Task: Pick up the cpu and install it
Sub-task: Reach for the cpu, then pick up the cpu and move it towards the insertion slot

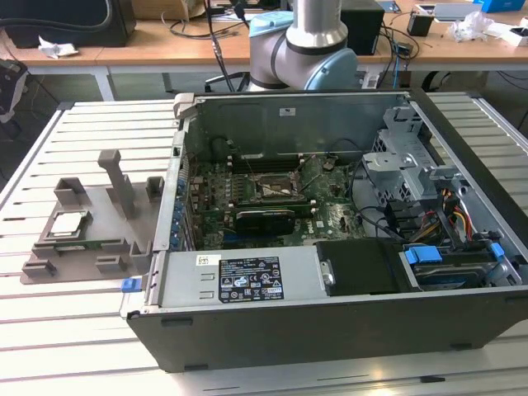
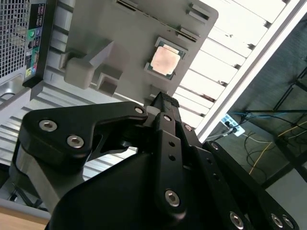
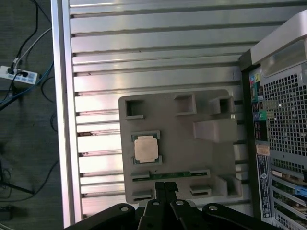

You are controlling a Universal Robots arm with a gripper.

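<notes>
The cpu (image 1: 68, 224) lies flat, metal lid up, in a square recess of the grey tray (image 1: 99, 219). Nothing holds it. The tray rests on the slatted table (image 1: 82, 330), just beside the open case (image 1: 330, 338), on the exterior view's left. 1 upright post (image 1: 120, 177) rises from the tray, near the cpu but apart from it.

Inside the case, the black-framed socket (image 1: 276, 188) sits around the middle of the motherboard, well apart from the cpu. The arm (image 1: 309, 41) stands behind the case's rear wall.

In the first wrist view the gripper (image 3: 164, 185) is clenched: its 2 fingers are pressed together with nothing between them. The tips appear over the tray's edge, by a thin green strip (image 3: 170, 175) lying in a narrow slot. They are near the cpu (image 3: 146, 148) but clear of it, with the green strip between. How high the tips hang above the tray I cannot tell.

The second wrist view shows the same from the side: the black finger links come together at the tips (image 2: 163, 98), and the cpu (image 2: 165, 61) sits in its recess beyond them, untouched.
</notes>
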